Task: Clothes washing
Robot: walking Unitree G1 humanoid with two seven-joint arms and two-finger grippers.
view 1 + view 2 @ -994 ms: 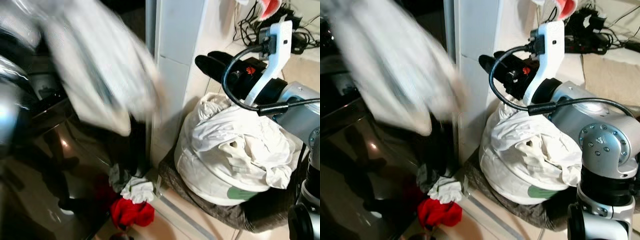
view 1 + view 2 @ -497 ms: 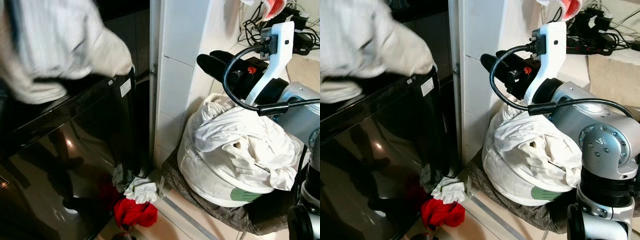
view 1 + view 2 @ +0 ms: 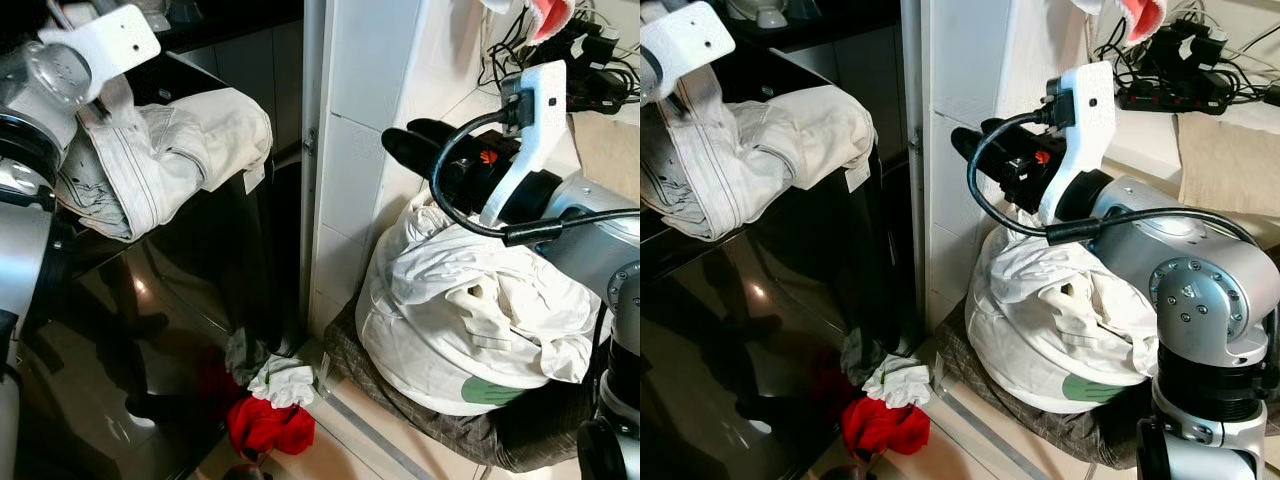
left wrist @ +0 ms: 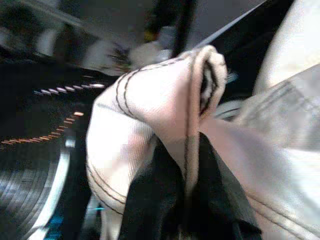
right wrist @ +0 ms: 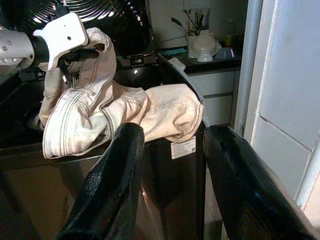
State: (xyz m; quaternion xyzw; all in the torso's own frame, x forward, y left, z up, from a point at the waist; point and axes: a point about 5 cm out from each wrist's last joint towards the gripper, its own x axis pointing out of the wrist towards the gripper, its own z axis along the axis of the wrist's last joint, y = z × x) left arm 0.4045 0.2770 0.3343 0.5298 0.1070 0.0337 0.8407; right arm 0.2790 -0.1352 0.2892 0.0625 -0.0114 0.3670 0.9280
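Note:
A pair of cream jeans (image 3: 170, 150) hangs over the rim of the black top-loading washer (image 3: 150, 330), with one leg draped down the front. My left gripper (image 4: 186, 150) is shut on a folded, stitched edge of the jeans, above the washer's opening at the upper left. My right gripper (image 3: 410, 140) hovers open and holds nothing. It is above a white bundle of laundry (image 3: 470, 310) that sits in a brown basket (image 3: 500, 440) to the right of the tiled pillar. The right wrist view looks between its fingers (image 5: 115, 170) at the jeans (image 5: 100, 120).
A white tiled pillar (image 3: 350, 120) stands between the washer and the basket. On the floor at the washer's foot lie a red cloth (image 3: 265, 425) and a white cloth (image 3: 283, 380). Cables and a power strip (image 3: 590, 40) lie at the back right.
The jeans were swinging blurred through the air. They now rest over the washer's rim, and my left arm has come into view holding them. The right gripper edged slightly left.

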